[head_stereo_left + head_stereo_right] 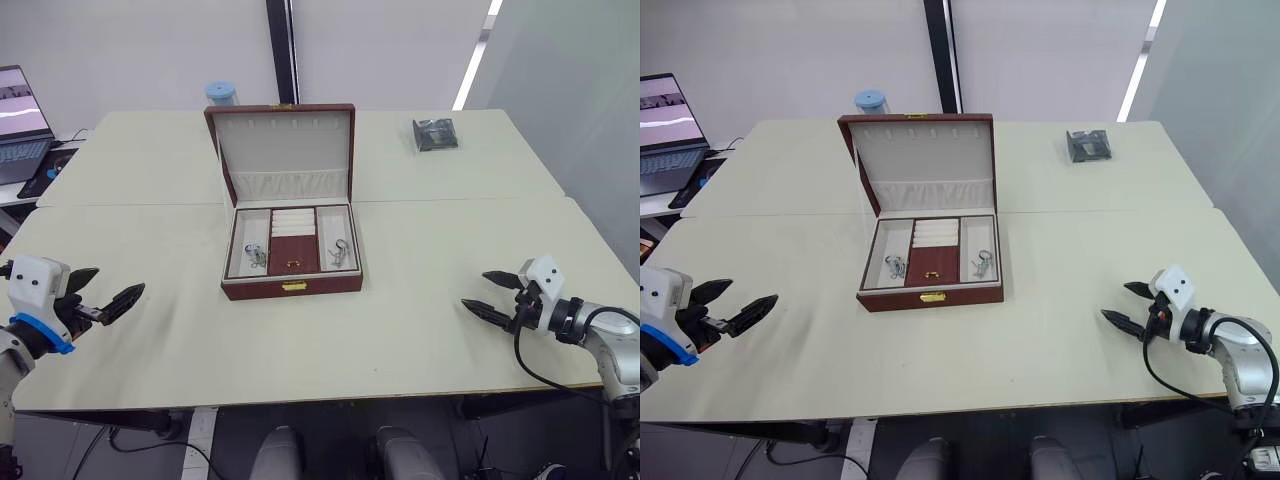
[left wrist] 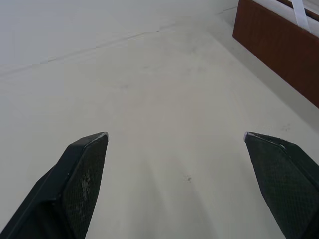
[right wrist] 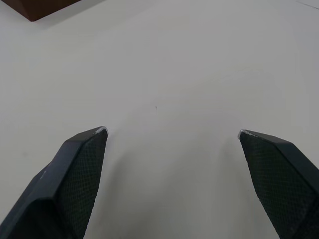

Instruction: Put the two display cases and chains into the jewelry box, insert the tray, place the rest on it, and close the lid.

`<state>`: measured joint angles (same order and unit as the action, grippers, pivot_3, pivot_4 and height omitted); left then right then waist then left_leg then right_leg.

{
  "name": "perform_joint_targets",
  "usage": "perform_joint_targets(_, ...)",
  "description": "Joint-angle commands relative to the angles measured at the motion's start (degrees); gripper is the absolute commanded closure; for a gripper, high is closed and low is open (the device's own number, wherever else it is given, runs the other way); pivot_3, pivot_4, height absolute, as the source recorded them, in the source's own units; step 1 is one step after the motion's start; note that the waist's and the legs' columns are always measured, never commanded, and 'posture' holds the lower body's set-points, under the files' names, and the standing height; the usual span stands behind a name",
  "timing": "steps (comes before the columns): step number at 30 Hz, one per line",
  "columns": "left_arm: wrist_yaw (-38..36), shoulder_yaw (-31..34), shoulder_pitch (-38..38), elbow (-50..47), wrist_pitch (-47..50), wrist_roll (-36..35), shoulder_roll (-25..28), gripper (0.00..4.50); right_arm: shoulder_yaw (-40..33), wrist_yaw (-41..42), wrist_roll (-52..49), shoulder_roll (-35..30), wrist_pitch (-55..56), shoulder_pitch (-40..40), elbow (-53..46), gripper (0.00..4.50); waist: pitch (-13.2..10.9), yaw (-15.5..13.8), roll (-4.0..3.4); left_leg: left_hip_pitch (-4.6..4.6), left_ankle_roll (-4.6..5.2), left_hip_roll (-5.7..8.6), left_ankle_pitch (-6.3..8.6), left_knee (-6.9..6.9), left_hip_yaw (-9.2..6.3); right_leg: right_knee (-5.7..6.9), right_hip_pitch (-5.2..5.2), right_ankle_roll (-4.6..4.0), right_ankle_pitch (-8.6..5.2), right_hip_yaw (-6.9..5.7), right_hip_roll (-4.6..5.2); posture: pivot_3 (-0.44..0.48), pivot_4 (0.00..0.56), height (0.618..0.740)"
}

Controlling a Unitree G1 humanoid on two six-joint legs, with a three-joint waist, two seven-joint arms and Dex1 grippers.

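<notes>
Standing open at frame centre, the jewelry box (image 1: 291, 270) held its tray (image 1: 292, 243); left gripper (image 1: 112, 294) and right gripper (image 1: 484, 295) hovered released.

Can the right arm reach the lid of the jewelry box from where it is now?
Probably yes: the lid stands open, and bare table lies between it and the open, empty right gripper. It would have to travel far, though.

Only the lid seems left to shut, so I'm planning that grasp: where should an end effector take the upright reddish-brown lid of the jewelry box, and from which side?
Take the upright reddish-brown lid at its free top edge, probably from above or behind it. It stands open, hinged along the box's far side, so that edge gives most leverage to swing it forward and down onto the jewelry box.
</notes>
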<state>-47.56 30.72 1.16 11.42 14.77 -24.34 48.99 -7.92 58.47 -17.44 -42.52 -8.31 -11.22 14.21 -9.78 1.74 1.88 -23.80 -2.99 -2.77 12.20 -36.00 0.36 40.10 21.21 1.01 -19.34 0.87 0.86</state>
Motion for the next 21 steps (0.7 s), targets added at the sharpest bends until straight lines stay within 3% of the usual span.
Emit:
perform_joint_targets(1,-0.9,0.4,-1.0,0.0,-1.0,0.6,1.4,0.0,-2.3,-0.3,-0.1,-1.4,1.3,0.6,-0.7,0.05,0.0,-0.1,0.0,0.0,0.0,0.0,0.0,0.0,0.0,0.0,0.0,0.0,0.0,0.0,0.0,0.0,0.15,0.74)
perform_joint_targets(11,-1.3,0.4,-0.1,-1.0,0.2,0.8,1.2,0.0,-1.6,-1.7,0.6,0.1,2.1,-1.8,0.6,0.05,0.0,0.0,0.0,0.01,0.0,0.0,0.0,0.0,0.02,0.01,0.0,0.0,0.0,0.02,0.0,0.0,0.15,0.74)
perform_joint_targets(14,-0.6,-0.3,-0.3,-1.6,0.5,1.3,0.8,0.6,-1.3,-3.1,-0.1,1.5,0.6,-4.2,0.6,0.0,0.0,0.1,0.0,0.01,0.0,0.0,0.0,-0.01,0.01,0.02,0.0,0.0,0.0,0.01,0.0,0.0,0.15,0.74)
perform_joint_targets(18,1.1,-3.4,-3.7,-1.1,0.9,2.1,-0.8,1.89,1.1,-4.4,0.3,4.5,-0.3,-7.1,-1.3,0.0,0.0,0.0,0.0,0.01,0.0,0.0,0.0,-0.01,-0.02,0.03,-0.01,0.0,0.0,-0.01,0.0,0.0,0.15,0.74)
perform_joint_targets(21,2.3,-7.3,-8.4,0.8,0.0,3.7,-2.8,2.85,4.6,-5.9,1.2,8.8,-1.8,-10.3,-2.7,0.91,0.0,-0.1,0.0,0.0,-0.01,0.01,-0.01,-0.06,-0.03,0.09,-0.01,0.0,0.0,-0.02,0.0,0.0,0.15,0.74)
